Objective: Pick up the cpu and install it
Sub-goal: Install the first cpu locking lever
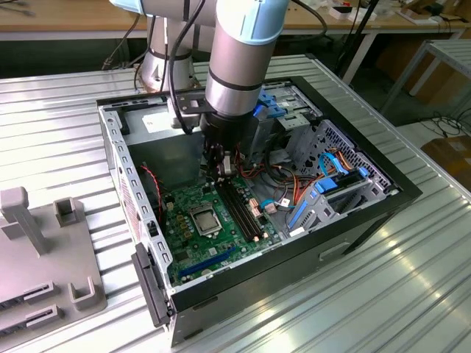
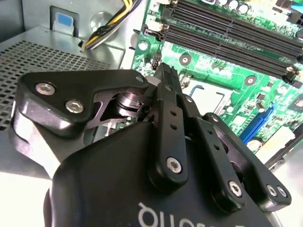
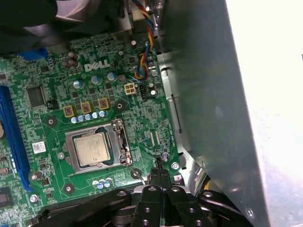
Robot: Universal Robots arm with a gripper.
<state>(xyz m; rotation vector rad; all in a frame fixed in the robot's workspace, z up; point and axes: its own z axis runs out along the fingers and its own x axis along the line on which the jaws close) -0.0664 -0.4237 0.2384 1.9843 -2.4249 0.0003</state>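
An open desktop computer case (image 1: 383,193) lies on its side on a ribbed metal counter (image 1: 412,294), with its green motherboard (image 1: 213,235) facing up. A grey and light-blue robot arm (image 1: 239,51) reaches down into the case from above. Its black hand (image 1: 223,175) hangs just above the motherboard, beside the long dark memory slots (image 1: 241,209) and close to the grey power-supply box (image 1: 165,143) at the back of the case.

In both wrist views the hand's two fingers (image 2: 165,94) are pressed together with no gap between them, clenched on nothing. In the first wrist view the fingertips (image 3: 160,177) sit over the board's edge, near the case's metal wall (image 3: 213,94).

The cpu (image 3: 93,149), a small square chip with a plain silver-grey top, lies flat inside its metal-framed socket (image 3: 118,137) on the motherboard, a little apart from the hand. In the exterior view the cpu (image 1: 203,218) sits near the middle of the board. A grey plastic fixture (image 1: 44,250) stands on the counter at the exterior view's left.
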